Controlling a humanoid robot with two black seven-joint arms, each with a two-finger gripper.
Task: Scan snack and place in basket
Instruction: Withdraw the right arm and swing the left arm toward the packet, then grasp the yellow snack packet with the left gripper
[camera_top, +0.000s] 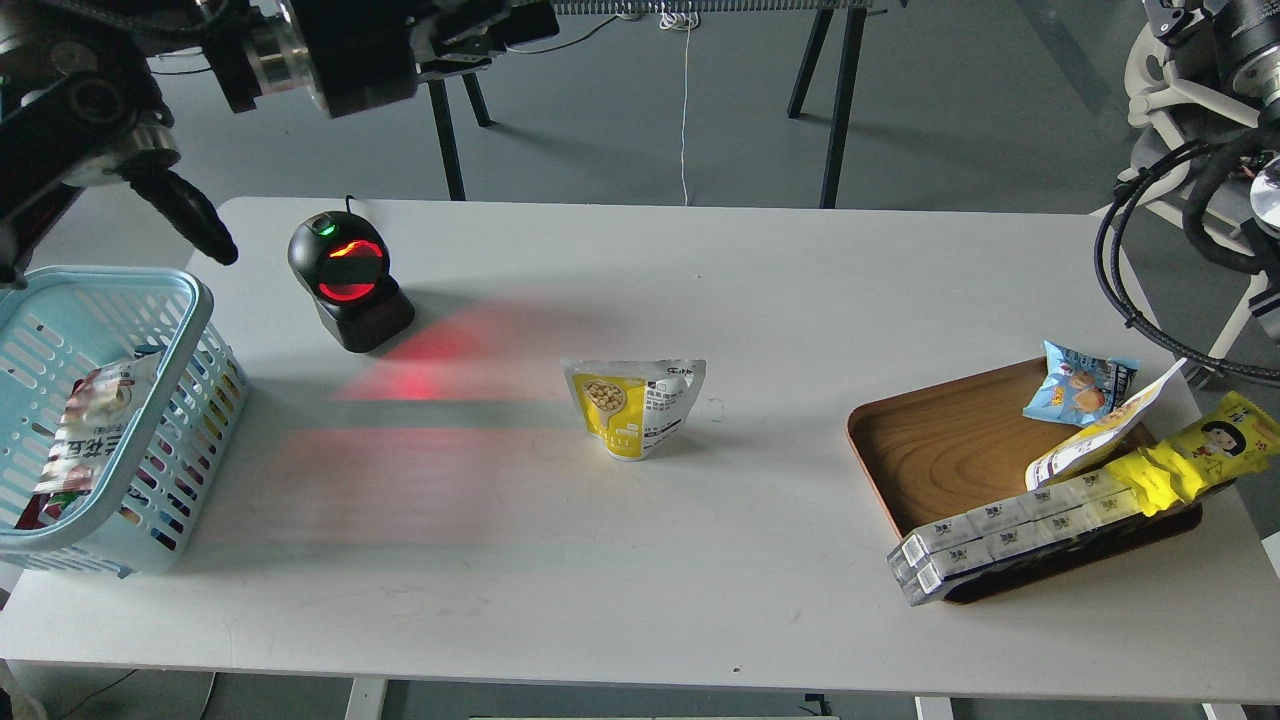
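**Snack upright at mid-table, both arms raised clear**

Head view: the snack (634, 408) stands alone on the white table (700, 560), between the scanner (348, 283), which throws red light across the tabletop, and the wooden tray (935, 440). The basket (150, 300) sits at the table's left edge. The left gripper (500, 25) is seemingly empty, its opening impossible to judge. The right gripper is out of frame.

**Cut off, covered or too small to read**

The basket (150, 300) runs off the left edge, and its wall hides the lower part of the packets inside. The left gripper (480, 35) is dark and clipped by the top edge, so its fingers cannot be told apart. The right arm (1225, 60) leaves at the corner. The snack (634, 408) carries text too small to read.
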